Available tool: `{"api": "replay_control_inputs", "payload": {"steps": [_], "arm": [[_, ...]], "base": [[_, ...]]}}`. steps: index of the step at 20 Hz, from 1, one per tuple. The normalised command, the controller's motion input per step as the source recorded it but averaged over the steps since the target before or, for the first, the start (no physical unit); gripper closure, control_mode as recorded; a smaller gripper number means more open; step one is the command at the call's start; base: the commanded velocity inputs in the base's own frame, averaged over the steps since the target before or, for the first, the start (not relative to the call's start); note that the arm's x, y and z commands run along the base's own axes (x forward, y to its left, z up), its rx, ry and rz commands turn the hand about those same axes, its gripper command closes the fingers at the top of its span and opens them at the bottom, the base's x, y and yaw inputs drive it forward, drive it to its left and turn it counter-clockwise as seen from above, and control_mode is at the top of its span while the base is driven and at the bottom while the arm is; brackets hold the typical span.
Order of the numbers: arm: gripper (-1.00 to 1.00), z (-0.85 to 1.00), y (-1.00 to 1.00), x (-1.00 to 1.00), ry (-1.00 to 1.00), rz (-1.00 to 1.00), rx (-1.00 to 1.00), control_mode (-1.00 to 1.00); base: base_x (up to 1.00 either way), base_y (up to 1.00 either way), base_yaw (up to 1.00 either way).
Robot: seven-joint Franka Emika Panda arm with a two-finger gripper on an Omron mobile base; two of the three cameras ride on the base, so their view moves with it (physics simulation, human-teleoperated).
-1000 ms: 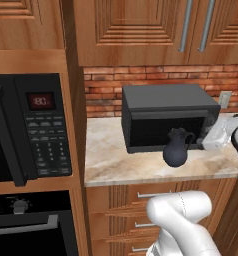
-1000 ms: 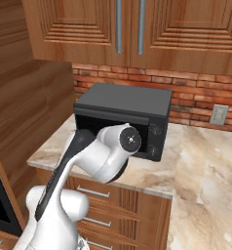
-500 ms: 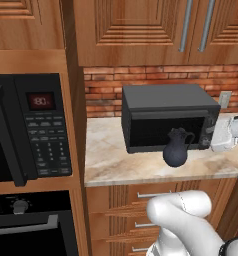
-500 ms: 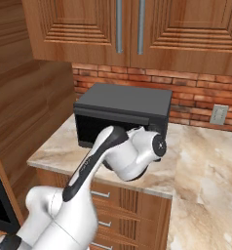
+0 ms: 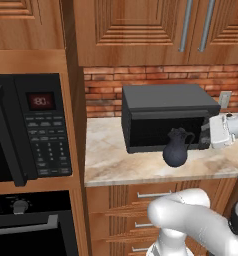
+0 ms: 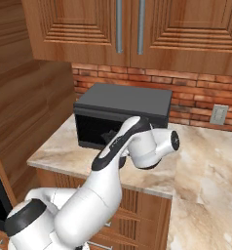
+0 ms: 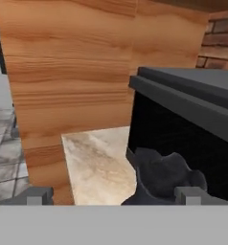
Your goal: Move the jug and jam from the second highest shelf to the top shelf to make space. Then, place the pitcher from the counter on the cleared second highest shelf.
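The dark blue-black pitcher stands upright on the beige marbled counter, just in front of a black microwave. My gripper hangs to its right at neck height, pointing toward it, a short gap away. In the hand view the pitcher's wavy rim sits low, closer to the right fingertip. The gripper is open with nothing between its fingers. In the right base view my arm covers most of the pitcher. The jug, the jam and both shelves are out of view.
The black countertop microwave stands close behind the pitcher against a brick wall. A tall wooden cabinet side closes the counter's left end, with a built-in oven panel beyond. Wooden upper cabinets hang overhead. The counter runs on to the right.
My forearm and wrist have swung to the right, and the hand has edged in from the right toward the pitcher. The pitcher has not moved and the gripper stays open.
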Motion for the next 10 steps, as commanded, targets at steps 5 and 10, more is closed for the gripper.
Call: {"api": "replay_control_inputs", "payload": {"steps": [5,10], "arm": [[-1.00,-0.18,-0.06,0.28,0.00,0.15,0.00,-1.00],[-1.00,-0.29,0.00,0.24,-0.02,0.03,0.00,-1.00]], "base": [[0.00,0.00,0.00],[0.00,0.00,0.00]]}}
